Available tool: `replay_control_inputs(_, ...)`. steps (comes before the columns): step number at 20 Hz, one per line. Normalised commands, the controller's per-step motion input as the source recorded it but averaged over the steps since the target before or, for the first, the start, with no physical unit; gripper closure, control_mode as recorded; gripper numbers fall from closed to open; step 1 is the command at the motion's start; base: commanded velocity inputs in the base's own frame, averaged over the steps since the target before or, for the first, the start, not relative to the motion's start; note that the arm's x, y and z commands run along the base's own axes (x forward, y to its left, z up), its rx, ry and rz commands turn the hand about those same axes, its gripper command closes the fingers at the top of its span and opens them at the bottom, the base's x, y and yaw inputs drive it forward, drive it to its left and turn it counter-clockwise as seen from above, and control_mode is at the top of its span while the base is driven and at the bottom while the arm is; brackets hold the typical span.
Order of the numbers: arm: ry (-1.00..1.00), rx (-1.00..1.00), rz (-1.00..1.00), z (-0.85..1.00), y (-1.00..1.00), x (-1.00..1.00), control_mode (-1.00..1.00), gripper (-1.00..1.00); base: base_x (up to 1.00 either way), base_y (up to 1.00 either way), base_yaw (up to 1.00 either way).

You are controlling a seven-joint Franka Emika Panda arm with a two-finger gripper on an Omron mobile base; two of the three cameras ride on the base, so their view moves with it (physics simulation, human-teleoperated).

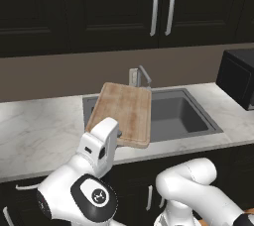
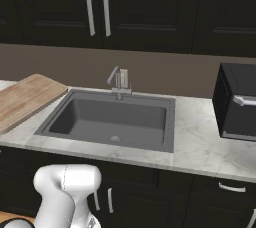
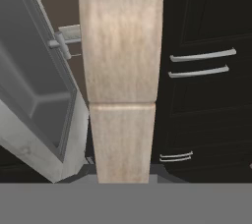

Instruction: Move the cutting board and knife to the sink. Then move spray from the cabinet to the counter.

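my fingertips hidden behind the board (image 3: 120, 70) in hand view, board's near edge lost behind my wrist in left base view, its left end cut by right base view's edge, microwave (image 2: 239, 103) cropped at right

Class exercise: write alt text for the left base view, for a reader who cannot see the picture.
A white robot arm holds a light-brown wooden cutting board lifted over the left part of a dark grey sink. The sink is set in a pale marble counter, with a silver faucet behind it. Dark cabinets hang above, and a black microwave stands at the right.
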Motion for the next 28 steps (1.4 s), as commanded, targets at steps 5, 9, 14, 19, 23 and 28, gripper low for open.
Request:
replay_control_inputs(5,0.0,0.0,0.0,0.0,0.0,0.0,1.0,1.0,0.36,0.15,0.0)
replay_control_inputs(9,0.0,0.0,0.0,0.0,0.0,0.0,1.0,1.0,0.19,0.1,0.0)
replay_control_inputs(14,0.0,0.0,0.0,0.0,0.0,0.0,1.0,1.0,0.0,0.0,0.0)
replay_control_inputs(19,0.0,0.0,0.0,0.0,0.0,0.0,1.0,1.0,0.0,0.0,0.0)
replay_control_inputs(23,0.0,0.0,-0.11,-0.01,0.0,0.0,-1.0,1.0,0.0,0.0,0.0)
replay_control_inputs(28,0.0,0.03,-0.27,-0.02,0.04,0.01,-1.0,1.0,0.0,0.0,0.0)
